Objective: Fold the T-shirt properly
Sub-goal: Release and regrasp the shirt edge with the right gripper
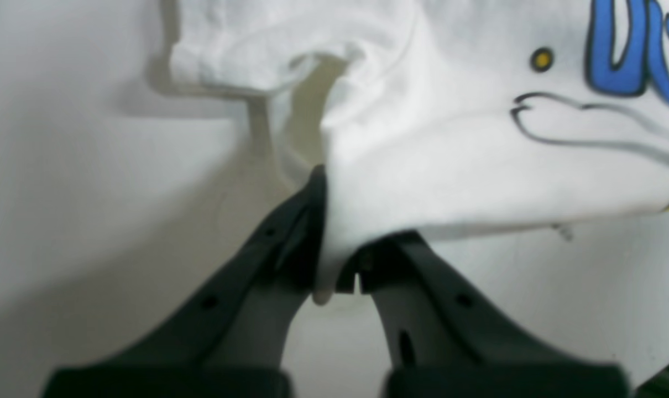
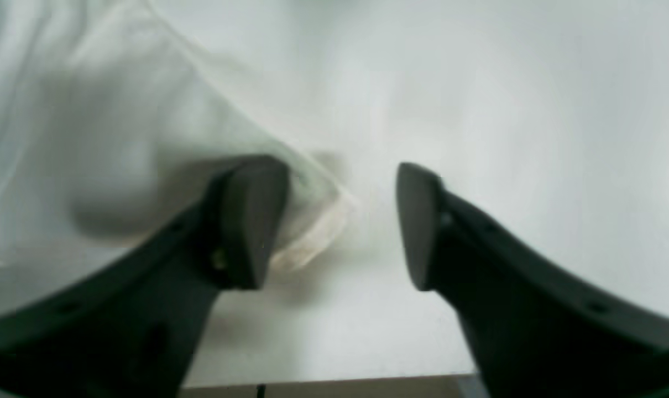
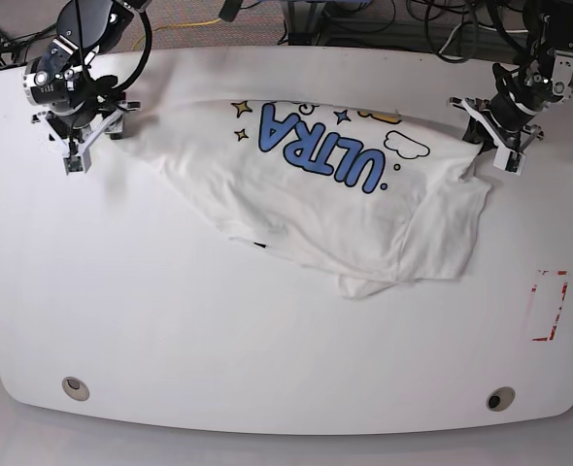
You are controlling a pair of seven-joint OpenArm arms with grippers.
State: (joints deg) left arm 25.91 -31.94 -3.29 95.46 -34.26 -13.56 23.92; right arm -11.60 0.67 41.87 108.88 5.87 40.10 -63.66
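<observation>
Both pincers flank the T-shirt (image 3: 335, 194) stretched crosswise (print upside down): left (image 1: 334, 260) pinching cloth, right (image 2: 340, 221) spread.

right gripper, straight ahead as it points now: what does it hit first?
Probably bare white table. The right gripper is open, and the T-shirt edge lies against its left finger, off the centre line. The blurred view leaves depth unclear.

Bright, diffuse overhead lighting washes out the white table (image 3: 170, 320), soft shadows fall just beneath the T-shirt (image 1: 456, 166) folds, and both wrist views are blurred, most heavily beside the right gripper (image 2: 343, 221).
</observation>
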